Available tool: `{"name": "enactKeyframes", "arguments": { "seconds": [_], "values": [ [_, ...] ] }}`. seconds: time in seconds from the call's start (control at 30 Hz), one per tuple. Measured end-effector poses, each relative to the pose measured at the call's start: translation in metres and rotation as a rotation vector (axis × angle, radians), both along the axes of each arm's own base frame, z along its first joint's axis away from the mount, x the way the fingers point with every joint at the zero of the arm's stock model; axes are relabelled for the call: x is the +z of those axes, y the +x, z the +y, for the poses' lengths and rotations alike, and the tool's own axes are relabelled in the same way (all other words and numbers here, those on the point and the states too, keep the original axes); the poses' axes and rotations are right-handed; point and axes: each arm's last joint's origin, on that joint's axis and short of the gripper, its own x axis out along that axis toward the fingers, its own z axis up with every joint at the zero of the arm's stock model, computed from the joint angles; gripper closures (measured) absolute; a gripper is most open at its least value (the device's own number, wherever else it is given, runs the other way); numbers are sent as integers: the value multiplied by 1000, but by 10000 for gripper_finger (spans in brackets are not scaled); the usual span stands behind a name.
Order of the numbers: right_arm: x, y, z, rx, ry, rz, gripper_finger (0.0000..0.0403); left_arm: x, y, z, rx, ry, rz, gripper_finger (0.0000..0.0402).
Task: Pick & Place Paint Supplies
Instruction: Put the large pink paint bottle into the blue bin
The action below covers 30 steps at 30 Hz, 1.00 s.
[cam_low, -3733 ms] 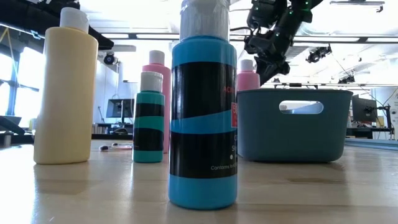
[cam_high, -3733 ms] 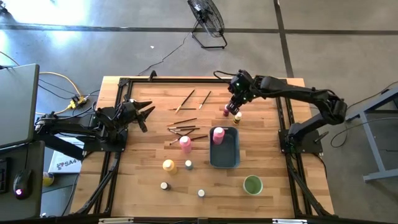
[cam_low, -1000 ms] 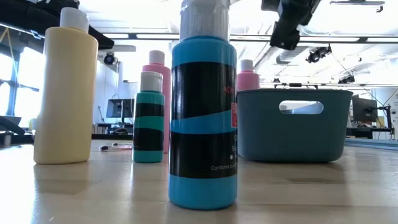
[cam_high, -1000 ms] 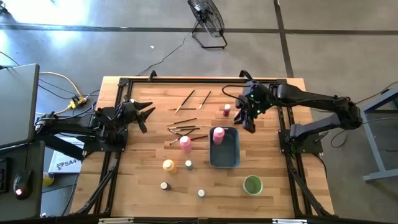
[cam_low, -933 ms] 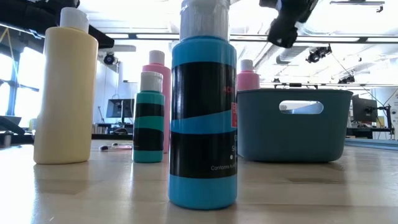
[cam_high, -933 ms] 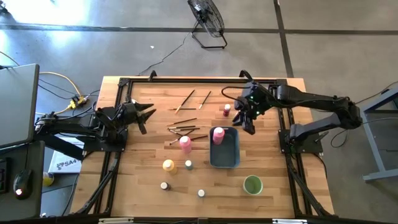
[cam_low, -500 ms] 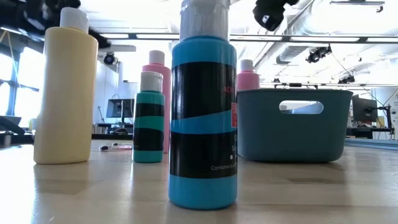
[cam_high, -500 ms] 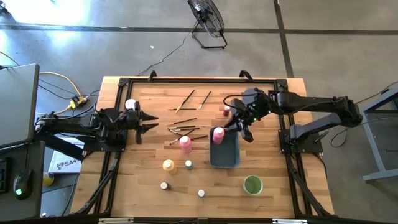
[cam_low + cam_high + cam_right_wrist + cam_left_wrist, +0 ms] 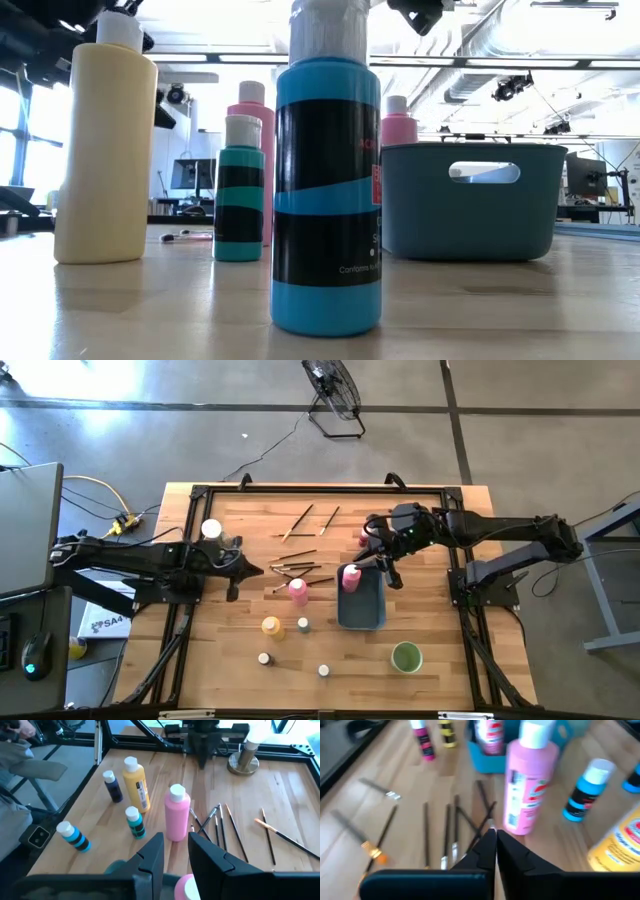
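My left gripper (image 9: 257, 570) (image 9: 495, 837) is shut with nothing in it, hanging just short of the loose brown-handled paintbrushes (image 9: 296, 568) (image 9: 451, 827) that lie flat on the wood. Beyond them a pink squeeze bottle (image 9: 298, 590) (image 9: 527, 780) stands upright. My right gripper (image 9: 384, 568) (image 9: 175, 855) hovers open over the far left corner of the blue-grey tray (image 9: 368, 610). It is above a second pink bottle (image 9: 350, 576) that stands in the tray. A yellow bottle (image 9: 271, 626) stands nearer the front.
Small jars (image 9: 303, 625) (image 9: 264, 658) (image 9: 323, 671) stand near the front. A small pink jar (image 9: 365, 538) and a yellow one (image 9: 447, 731) stand beyond the tray. Three more brushes (image 9: 300, 520) lie at the back. A green cup (image 9: 406, 657) sits front right, and a white-topped knob (image 9: 211, 529) far left.
My left gripper has reached from the left edge toward the paintbrushes, sinking and tipping more level, and has shut from spread fingers. My right gripper has moved from beyond the tray toward the front, over the pink bottle in the tray, rolling as it went.
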Motion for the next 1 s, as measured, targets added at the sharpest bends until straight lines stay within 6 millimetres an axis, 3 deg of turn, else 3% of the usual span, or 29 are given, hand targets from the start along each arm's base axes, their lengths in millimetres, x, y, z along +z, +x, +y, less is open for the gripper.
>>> {"name": "enactKeyframes", "arguments": {
  "seconds": [0.3, 0.77, 1.0],
  "values": [
    [0, 0, 0, 0, 0, 1, 322, -26, 25, -2, -156, 144, 162, 399],
    [0, 0, 0, 14, -23, -4, 322, -50, 57, -6, -368, 283, 138, 400],
    [-6, 0, 0, 14, -21, 11, 322, -47, 64, -6, -371, 321, 66, 400]
  ]
}}
